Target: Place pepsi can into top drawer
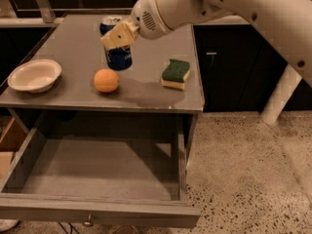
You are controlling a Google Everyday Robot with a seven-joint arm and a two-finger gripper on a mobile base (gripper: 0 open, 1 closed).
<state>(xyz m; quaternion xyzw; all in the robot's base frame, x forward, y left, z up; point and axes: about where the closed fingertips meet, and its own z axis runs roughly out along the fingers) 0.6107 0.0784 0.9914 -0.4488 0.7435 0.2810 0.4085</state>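
The gripper [117, 37] holds its beige padded fingers [125, 31] clamped on the glossy cylindrical pepsi can [119, 58], just behind the round orange [106, 80]. The boxy grey top drawer [97, 167] stands open below the orange. A green-topped sponge [175, 73] lies to the orange's right.

Speckled terrazzo floor [243, 179] — dark cabinets [229, 77] behind the grey table [146, 95].

A white bowl [34, 75] is sitting at the left edge of the grey surface [73, 38]. An orange [106, 80] is resting just in front of where the gripper [117, 39] is hanging. A green-topped sponge [175, 74] is lying to the right.
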